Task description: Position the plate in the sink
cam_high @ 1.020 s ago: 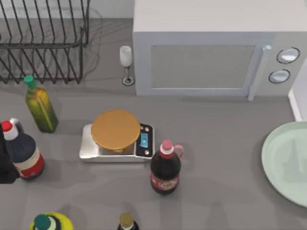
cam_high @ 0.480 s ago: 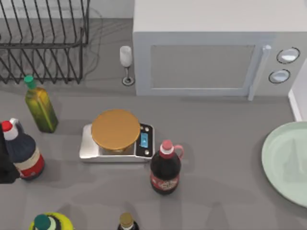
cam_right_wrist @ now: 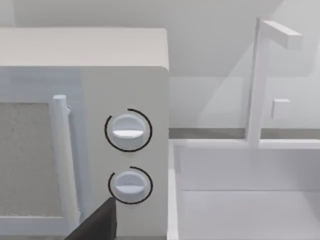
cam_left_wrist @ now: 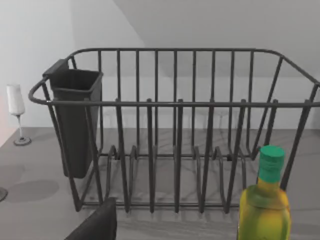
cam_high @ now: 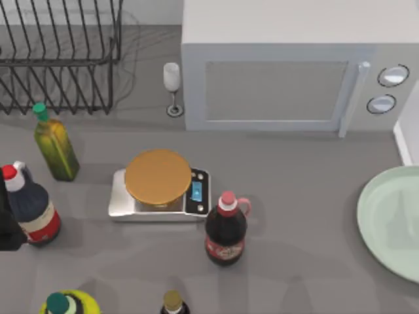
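From above, the large pale mint-green plate [cam_high: 391, 221] lies at the table's right edge, unmoved over the last second, just beside the white-rimmed sink [cam_high: 404, 140]. The right wrist view faces that sink [cam_right_wrist: 240, 200] beside the grey-white boxy microwave [cam_right_wrist: 85, 130]; transfer seems unstarted.

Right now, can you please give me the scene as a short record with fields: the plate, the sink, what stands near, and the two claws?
plate: large round pale mint-green plate, flat on the grey table, at its right edge
sink: white-rimmed basin, right of the grey-white boxy microwave; plate not in it yet
near: dark red-labelled bottle, silver kitchen scale with orange-brown platter, black wire dish rack
left claw: dark part facing the rack
right claw: dark part facing the microwave dials
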Controlling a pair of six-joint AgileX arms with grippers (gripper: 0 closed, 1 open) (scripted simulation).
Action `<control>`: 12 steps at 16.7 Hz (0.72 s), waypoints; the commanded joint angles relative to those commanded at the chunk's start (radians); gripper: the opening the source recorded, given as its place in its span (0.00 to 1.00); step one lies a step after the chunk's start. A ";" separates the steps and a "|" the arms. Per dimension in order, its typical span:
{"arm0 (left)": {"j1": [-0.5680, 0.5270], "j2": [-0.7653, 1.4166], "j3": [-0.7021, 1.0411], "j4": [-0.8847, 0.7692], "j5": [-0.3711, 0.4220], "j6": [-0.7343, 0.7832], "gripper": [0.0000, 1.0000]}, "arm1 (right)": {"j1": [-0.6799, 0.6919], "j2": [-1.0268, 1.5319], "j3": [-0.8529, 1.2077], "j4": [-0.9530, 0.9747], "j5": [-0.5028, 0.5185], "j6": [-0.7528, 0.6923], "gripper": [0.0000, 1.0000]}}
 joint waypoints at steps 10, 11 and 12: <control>0.000 0.000 0.000 0.000 0.000 0.000 1.00 | 0.107 0.467 0.369 -0.318 0.000 0.110 1.00; 0.000 0.000 0.000 0.000 0.000 0.000 1.00 | 0.126 0.561 0.434 -0.375 0.000 0.130 1.00; 0.000 0.000 0.000 0.000 0.000 0.000 1.00 | 0.145 0.659 0.502 -0.434 0.000 0.150 1.00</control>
